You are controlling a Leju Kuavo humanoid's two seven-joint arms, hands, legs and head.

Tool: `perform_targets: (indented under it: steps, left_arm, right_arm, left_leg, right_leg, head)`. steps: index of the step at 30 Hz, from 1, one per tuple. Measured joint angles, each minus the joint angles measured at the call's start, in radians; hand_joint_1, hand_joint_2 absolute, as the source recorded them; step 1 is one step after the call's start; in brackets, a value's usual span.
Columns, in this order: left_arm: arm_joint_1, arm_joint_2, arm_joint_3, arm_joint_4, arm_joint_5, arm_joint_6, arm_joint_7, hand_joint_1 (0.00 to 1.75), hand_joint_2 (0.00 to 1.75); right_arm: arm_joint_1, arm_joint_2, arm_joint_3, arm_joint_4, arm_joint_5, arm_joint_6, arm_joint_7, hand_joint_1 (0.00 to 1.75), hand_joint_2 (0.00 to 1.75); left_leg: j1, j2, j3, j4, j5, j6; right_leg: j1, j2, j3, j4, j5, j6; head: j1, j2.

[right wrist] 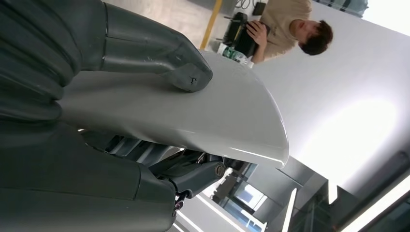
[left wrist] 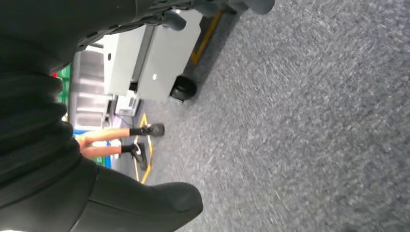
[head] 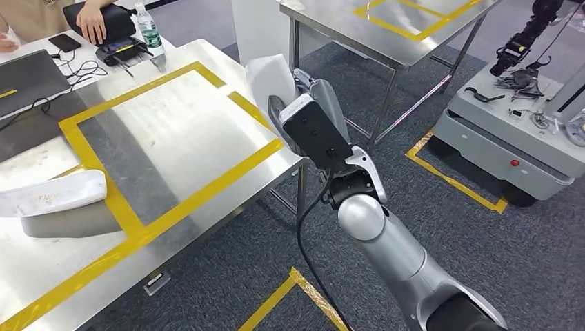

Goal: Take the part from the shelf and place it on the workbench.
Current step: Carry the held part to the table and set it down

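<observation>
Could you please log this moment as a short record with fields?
held part: white curved part, gripped by the right hand
position: at the workbench corner, not yet set down
workbench marking: yellow tape rectangle
already on bench: another white part, outside the tape
left hand: hangs over the carpet; fingers cannot be judged
bystander: person's hand at the far end

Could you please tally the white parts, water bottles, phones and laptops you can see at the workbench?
White parts: 2, one in the right hand, held part, and one lying on the workbench, lying part
Water bottles: 1
Phones: 1
Laptops: 1
Total: 5
</observation>
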Motion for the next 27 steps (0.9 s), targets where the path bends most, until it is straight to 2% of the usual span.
perform_targets:
  steps: [2, 3, 4, 6, 7, 8, 9, 10, 11, 12, 13, 14, 16, 17, 18, 20, 21, 22, 23, 24, 25, 27]
  left_arm:
    - [0.001, 0.001, 0.002, 0.000, 0.002, 0.000, 0.000, 0.00, 1.75]
    - [0.001, 0.001, 0.003, 0.000, 0.002, 0.000, 0.000, 0.00, 1.75]
    - [0.000, 0.001, 0.004, 0.000, 0.002, 0.000, -0.001, 0.00, 1.75]
    - [0.000, 0.001, 0.006, 0.000, 0.003, 0.000, -0.002, 0.00, 1.75]
    - [0.002, 0.002, 0.007, 0.000, 0.003, 0.000, -0.003, 0.00, 1.75]
    - [0.003, 0.003, 0.008, 0.000, 0.004, 0.000, -0.003, 0.00, 1.75]
    - [0.004, 0.004, 0.008, 0.000, 0.005, 0.000, -0.002, 0.00, 1.75]
    - [0.005, 0.004, 0.009, 0.000, 0.006, 0.000, -0.002, 0.00, 1.75]
    - [0.004, 0.006, 0.009, 0.000, 0.006, 0.000, -0.003, 0.00, 1.75]
    - [0.003, 0.006, 0.009, 0.000, 0.006, 0.000, -0.003, 0.00, 1.75]
    - [0.001, 0.006, 0.009, 0.000, 0.006, 0.000, -0.003, 0.00, 1.75]
    - [0.001, 0.007, 0.009, 0.000, 0.007, 0.000, -0.003, 0.00, 1.75]
    - [0.002, 0.007, 0.009, 0.000, 0.007, 0.000, -0.003, 0.00, 1.75]
    - [0.003, 0.007, 0.009, 0.000, 0.007, 0.000, -0.003, 0.00, 1.75]
    - [0.003, 0.007, 0.009, 0.000, 0.007, 0.000, -0.003, 0.00, 1.75]
    - [0.001, 0.007, 0.009, 0.000, 0.007, 0.000, -0.003, 0.00, 1.75]
    - [0.001, 0.008, 0.009, 0.000, 0.007, 0.000, -0.003, 0.00, 1.75]
    - [0.001, 0.008, 0.009, 0.000, 0.007, 0.000, -0.003, 0.00, 1.75]
    - [0.001, 0.008, 0.010, 0.000, 0.007, 0.000, -0.002, 0.00, 1.75]
    - [0.002, 0.008, 0.010, 0.000, 0.007, 0.000, -0.002, 0.00, 1.75]
    - [0.002, 0.007, 0.010, 0.000, 0.007, 0.000, -0.001, 0.00, 1.75]
    - [0.001, 0.006, 0.010, 0.000, 0.006, 0.000, 0.000, 0.00, 1.75]
  right_arm:
    - [-0.001, -0.001, 0.000, -0.001, 0.000, 0.000, -0.002, 1.75, 1.75]
    - [-0.002, -0.001, 0.000, -0.001, 0.000, 0.000, -0.004, 1.75, 1.75]
    - [-0.003, 0.000, 0.000, -0.001, -0.001, 0.000, -0.006, 1.75, 1.75]
    - [-0.003, 0.000, 0.000, -0.001, -0.001, 0.000, -0.011, 1.75, 1.75]
    - [-0.001, 0.000, 0.000, -0.001, -0.001, 0.000, -0.014, 1.75, 1.75]
    - [-0.001, 0.000, 0.000, -0.001, -0.001, 0.000, -0.015, 1.75, 1.75]
    - [0.000, 0.000, 0.000, -0.001, -0.001, 0.000, -0.016, 1.75, 1.75]
    - [0.000, 0.000, 0.000, -0.001, -0.001, 0.000, -0.016, 1.75, 1.75]
    - [0.000, 0.000, 0.000, -0.001, -0.001, 0.000, -0.016, 1.75, 1.75]
    - [-0.001, 0.000, 0.000, -0.001, -0.001, 0.000, -0.016, 1.75, 1.75]
    - [-0.001, 0.000, 0.000, -0.001, -0.001, -0.001, -0.016, 1.75, 1.75]
    - [-0.001, 0.000, 0.000, -0.001, -0.001, -0.001, -0.016, 1.75, 1.75]
    - [-0.001, 0.000, 0.000, -0.001, -0.001, -0.001, -0.016, 1.75, 1.75]
    - [-0.002, 0.000, 0.000, -0.001, -0.001, -0.002, -0.016, 1.75, 1.75]
    - [-0.003, 0.000, 0.000, -0.001, -0.001, -0.003, -0.016, 1.75, 1.75]
    - [-0.002, -0.001, 0.000, -0.001, -0.001, -0.004, -0.016, 1.75, 1.75]
    - [0.000, -0.001, 0.000, 0.000, -0.001, -0.004, -0.016, 1.75, 1.75]
    - [0.002, -0.002, 0.000, 0.000, -0.001, -0.004, -0.016, 1.75, 1.75]
    - [0.004, -0.003, 0.000, 0.001, -0.001, -0.004, -0.016, 1.75, 1.75]
    - [0.005, -0.003, 0.000, 0.002, -0.001, -0.004, -0.016, 1.75, 1.75]
    - [0.004, -0.003, 0.000, 0.002, -0.001, -0.004, -0.015, 1.75, 1.75]
    - [0.003, -0.003, 0.000, 0.002, -0.001, -0.005, -0.015, 1.75, 1.75]
  left_leg:
    - [-0.002, 0.005, -0.002, 0.018, -0.008, -0.013]
    - [-0.003, 0.011, -0.013, 0.042, -0.026, -0.018]
    - [-0.003, 0.018, -0.034, 0.086, -0.054, -0.021]
    - [-0.002, 0.025, -0.097, 0.207, -0.115, -0.026]
    - [-0.002, 0.026, -0.123, 0.252, -0.130, -0.026]
    - [-0.002, 0.027, -0.134, 0.264, -0.125, -0.027]
    - [-0.002, 0.030, -0.127, 0.238, -0.100, -0.025]
    - [-0.002, 0.039, -0.102, 0.177, -0.060, -0.024]
    - [-0.004, 0.057, -0.074, 0.109, -0.025, -0.022]
    - [-0.007, 0.075, -0.052, 0.051, -0.006, -0.017]
    - [-0.010, 0.090, -0.037, 0.016, 0.005, -0.011]
    - [-0.013, 0.097, -0.033, 0.004, 0.005, -0.004]
    - [-0.013, 0.082, -0.030, 0.002, 0.015, 0.012]
    - [-0.010, 0.071, -0.029, 0.000, 0.020, 0.018]
    - [-0.007, 0.061, -0.028, -0.003, 0.024, 0.022]
    - [-0.002, 0.041, -0.028, -0.005, 0.027, 0.028]
    - [-0.001, 0.030, -0.029, -0.004, 0.027, 0.029]
    - [-0.001, 0.018, -0.030, -0.003, 0.027, 0.030]
    - [-0.001, 0.006, -0.030, -0.002, 0.027, 0.029]
    - [0.000, -0.006, -0.031, 0.000, 0.027, 0.029]
    - [0.001, -0.018, -0.030, 0.001, 0.026, 0.028]
    - [0.003, -0.042, -0.031, 0.003, 0.026, 0.019]
  right_leg:
    - [-0.004, -0.013, 0.015, -0.006, 0.006, -0.012]
    - [-0.006, -0.021, 0.022, -0.009, 0.004, -0.018]
    - [-0.007, -0.028, 0.026, -0.011, 0.003, -0.022]
    - [-0.005, -0.043, 0.028, -0.010, -0.002, -0.029]
    - [-0.004, -0.049, 0.028, -0.008, -0.005, -0.030]
    - [-0.004, -0.056, 0.029, -0.006, -0.007, -0.031]
    - [-0.004, -0.063, 0.030, -0.003, -0.011, -0.030]
    - [-0.004, -0.070, 0.033, 0.000, -0.015, -0.028]
    - [-0.004, -0.078, 0.036, 0.004, -0.020, -0.025]
    - [-0.004, -0.086, 0.037, 0.008, -0.024, -0.021]
    - [-0.002, -0.094, 0.038, 0.012, -0.028, -0.016]
    - [0.000, -0.102, 0.039, 0.014, -0.032, -0.011]
    - [0.002, -0.118, 0.042, 0.015, -0.037, 0.000]
    - [0.000, -0.112, 0.042, 0.021, -0.044, 0.006]
    - [-0.002, -0.096, 0.035, 0.042, -0.059, 0.012]
    - [-0.009, -0.052, -0.013, 0.149, -0.117, 0.024]
    - [-0.012, -0.041, -0.047, 0.220, -0.146, 0.028]
    - [-0.014, -0.037, -0.076, 0.277, -0.164, 0.030]
    - [-0.016, -0.036, -0.091, 0.302, -0.164, 0.031]
    - [-0.018, -0.035, -0.087, 0.288, -0.145, 0.031]
    - [-0.020, -0.029, -0.061, 0.231, -0.110, 0.030]
    - [-0.024, 0.010, 0.006, 0.087, -0.052, 0.028]
  head:
    - [-0.002, 0.000]
    - [-0.003, 0.000]
    - [-0.005, 0.000]
    - [-0.007, 0.000]
    - [-0.007, 0.000]
    - [-0.007, 0.000]
    - [-0.007, 0.000]
    - [-0.007, 0.000]
    - [-0.006, 0.000]
    - [-0.007, 0.000]
    - [-0.007, 0.000]
    - [-0.007, 0.000]
    - [-0.007, 0.000]
    - [-0.007, 0.000]
    - [-0.007, 0.000]
    - [-0.006, 0.000]
    - [-0.006, 0.000]
    - [-0.006, 0.000]
    - [-0.006, 0.000]
    - [-0.006, 0.000]
    - [-0.006, 0.000]
    - [-0.006, 0.000]
